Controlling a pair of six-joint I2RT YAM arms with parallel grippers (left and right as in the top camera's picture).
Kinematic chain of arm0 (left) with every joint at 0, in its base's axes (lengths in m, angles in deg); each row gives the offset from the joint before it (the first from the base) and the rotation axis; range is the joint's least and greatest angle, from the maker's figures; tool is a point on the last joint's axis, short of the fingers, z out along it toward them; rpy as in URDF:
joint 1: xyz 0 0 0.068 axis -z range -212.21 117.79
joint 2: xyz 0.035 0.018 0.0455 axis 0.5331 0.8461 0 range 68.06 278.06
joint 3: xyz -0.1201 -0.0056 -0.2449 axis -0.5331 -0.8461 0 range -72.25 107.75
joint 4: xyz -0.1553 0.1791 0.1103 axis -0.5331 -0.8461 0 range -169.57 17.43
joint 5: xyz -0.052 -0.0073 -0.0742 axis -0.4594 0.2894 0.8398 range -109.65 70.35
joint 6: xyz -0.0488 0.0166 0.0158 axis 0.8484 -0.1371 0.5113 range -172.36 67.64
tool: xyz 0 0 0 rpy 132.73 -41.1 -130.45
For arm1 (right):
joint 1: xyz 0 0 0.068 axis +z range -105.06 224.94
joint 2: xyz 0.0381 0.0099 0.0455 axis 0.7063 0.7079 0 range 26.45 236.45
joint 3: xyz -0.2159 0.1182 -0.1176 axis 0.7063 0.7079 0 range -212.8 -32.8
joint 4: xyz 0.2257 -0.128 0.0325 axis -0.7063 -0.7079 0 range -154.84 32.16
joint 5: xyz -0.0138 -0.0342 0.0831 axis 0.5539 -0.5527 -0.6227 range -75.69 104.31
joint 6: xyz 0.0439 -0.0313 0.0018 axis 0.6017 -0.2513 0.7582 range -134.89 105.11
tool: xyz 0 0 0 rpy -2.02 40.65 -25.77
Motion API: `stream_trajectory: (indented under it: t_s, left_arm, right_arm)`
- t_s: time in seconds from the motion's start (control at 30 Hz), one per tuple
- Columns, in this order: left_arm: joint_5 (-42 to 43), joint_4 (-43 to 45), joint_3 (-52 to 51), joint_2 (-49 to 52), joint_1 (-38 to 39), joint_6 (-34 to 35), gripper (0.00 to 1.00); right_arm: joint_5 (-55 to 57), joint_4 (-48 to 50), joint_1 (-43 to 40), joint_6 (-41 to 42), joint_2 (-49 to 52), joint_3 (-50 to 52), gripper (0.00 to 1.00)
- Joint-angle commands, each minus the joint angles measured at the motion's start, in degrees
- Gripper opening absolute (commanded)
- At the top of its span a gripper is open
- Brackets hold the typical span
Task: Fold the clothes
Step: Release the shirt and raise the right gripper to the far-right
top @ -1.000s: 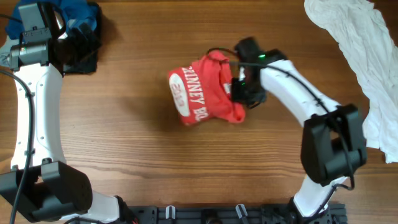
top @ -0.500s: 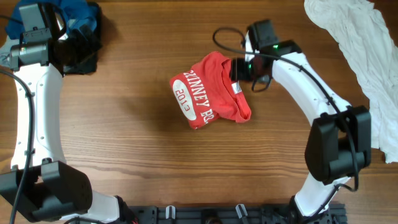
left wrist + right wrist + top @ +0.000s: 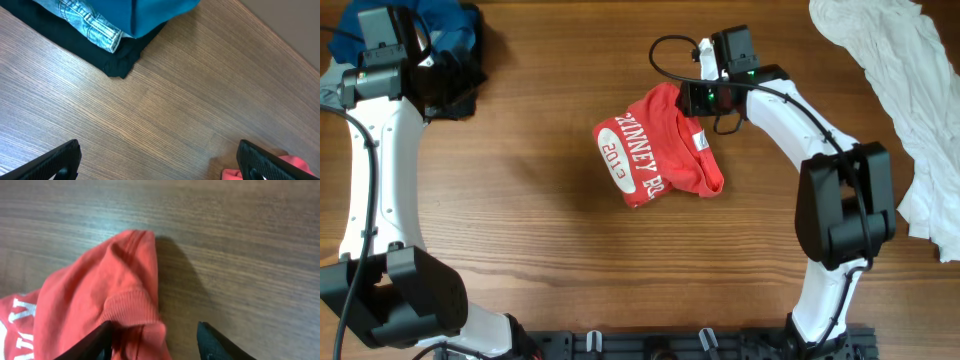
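Red ribbed hem of the shirt [image 3: 100,290] lies against one finger of the right pincer [image 3: 155,342]. Its jaws stand partly apart, and bare table [image 3: 520,250] shows between the hem and the other finger, so we read no clamp on the cloth.

From overhead, this pincer sits at the shirt's far right edge. The shirt lies just right of the table's middle, bunched into a compact, uneven bundle with its white lettering [image 3: 642,155] and badge [image 3: 610,150] facing up.

The left pincer [image 3: 160,165] stands wide and holds nothing. It hovers near the far left corner, beside the pile [image 3: 450,30] of blue and black garments and well apart from the shirt. A white garment [image 3: 890,70] is heaped along the right edge.

We judge the step in hand to be a fresh grasp on the hem, with the fold unfinished. The next move calls for the following:
- Close squarely on the hem, taking the top layers only.
- Lift just clear of the table.
- Draw the edge across so the bundle lies flat and even.
- Bring the left pincer over to pin the opposite side.
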Motion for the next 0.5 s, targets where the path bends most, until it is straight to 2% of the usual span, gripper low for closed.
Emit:
stream_trajectory:
  t_s: [0.0,0.03,0.07,0.13,0.33,0.47]
  left_arm:
    - [-0.76,-0.42,0.15,0.39,-0.15,-0.70,1.00]
    - [-0.76,-0.63,0.15,0.39,-0.15,-0.70,1.00]
    - [-0.76,-0.70,0.15,0.39,-0.15,-0.70,1.00]
    - [-0.76,-0.81,0.15,0.39,-0.15,-0.70,1.00]
    - [-0.74,-1.09,0.15,0.39,-0.15,-0.70,1.00]
    - [-0.76,-1.05,0.15,0.39,-0.15,-0.70,1.00]
  right_arm:
    - [-2.97,2.16,0.02,-0.96,1.20,-0.59,0.45]
    - [-5.11,3.43,0.02,-0.98,1.18,-0.59,0.30]
    - [-6.58,4.57,0.02,-0.98,1.18,-0.59,0.20]
    - [-8.48,6.05,0.02,-0.92,1.18,-0.59,0.06]
    - [-7.56,5.97,-0.04,-1.11,1.18,-0.59,0.04]
    - [-4.90,10.38,-0.42,-1.14,1.18,-0.61,0.04]
